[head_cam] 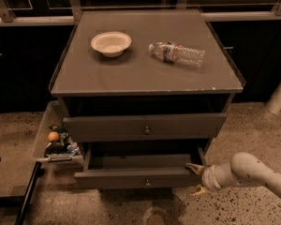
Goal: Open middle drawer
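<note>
The middle drawer is the lower of the two grey drawers showing, with a small brass knob at its centre. It stands pulled out well past the taller-fronted drawer above it, and its inside shows. My gripper is at the right end of the middle drawer's front. One finger is behind the front panel and the other is before it, closed on the panel. My white arm comes in from the right. A third drawer below is hidden.
A white bowl and a lying water bottle are on the cabinet top. A clear bin with snacks hangs at the cabinet's left side. A white post stands at the right on the speckled floor.
</note>
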